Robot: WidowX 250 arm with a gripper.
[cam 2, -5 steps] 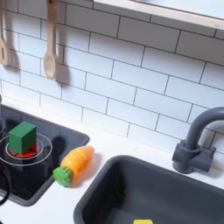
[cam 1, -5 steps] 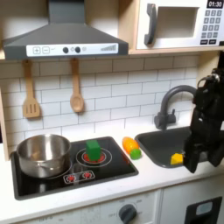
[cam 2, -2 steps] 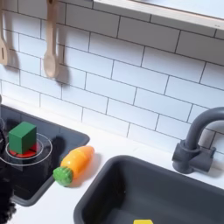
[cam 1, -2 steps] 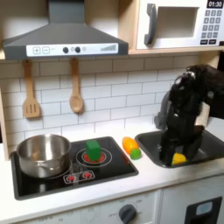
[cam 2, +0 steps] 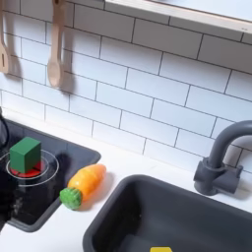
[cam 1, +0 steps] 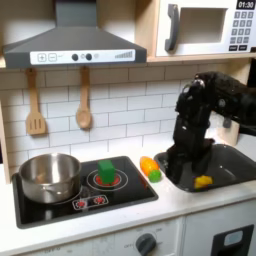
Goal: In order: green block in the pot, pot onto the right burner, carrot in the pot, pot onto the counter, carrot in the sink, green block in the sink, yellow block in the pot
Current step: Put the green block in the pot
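- The gripper [cam 1: 172,160] is seen over the sink's [cam 1: 232,160] left end in the first exterior view; whether it is open cannot be told.
- The green block [cam 1: 105,170] sits on the right burner [cam 1: 107,180].
- The pot [cam 1: 48,175] stands on the left burner.
- The carrot [cam 2: 83,184] lies on the counter [cam 2: 128,162] between cooktop and sink.
- The yellow block [cam 1: 203,181] lies in the sink.

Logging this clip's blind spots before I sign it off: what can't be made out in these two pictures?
- Gripper: in the first exterior view the dark arm blurs together, so the jaws' state is unreadable.
- Yellow block: cut by the second exterior view's bottom edge.
- Pot: its inside floor is hidden behind its near wall in the first exterior view.
- Sink: the arm covers its left part.
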